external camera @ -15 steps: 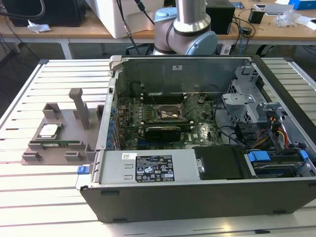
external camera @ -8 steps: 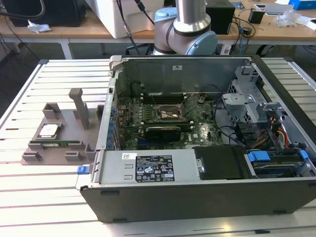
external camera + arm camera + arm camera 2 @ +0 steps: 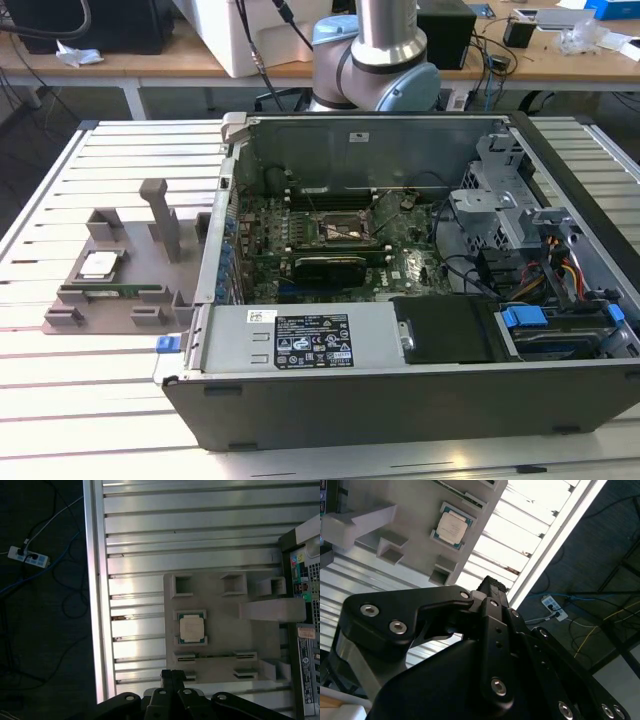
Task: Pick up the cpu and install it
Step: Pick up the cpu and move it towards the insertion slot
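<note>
The cpu [image 3: 100,265] lies flat in a recess of the grey holder [image 3: 135,262], at nine o'clock from the computer case [image 3: 420,385], kept level for pickup; the jaws hang above, pressed together, empty.

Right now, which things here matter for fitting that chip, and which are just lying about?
For the job: cpu; grey holder it rests in; socket inside the open computer case.
Lying about: power strip on the floor; desk clutter behind.

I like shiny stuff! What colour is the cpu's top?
Silver-grey cpu, best in the first wrist view.
</note>
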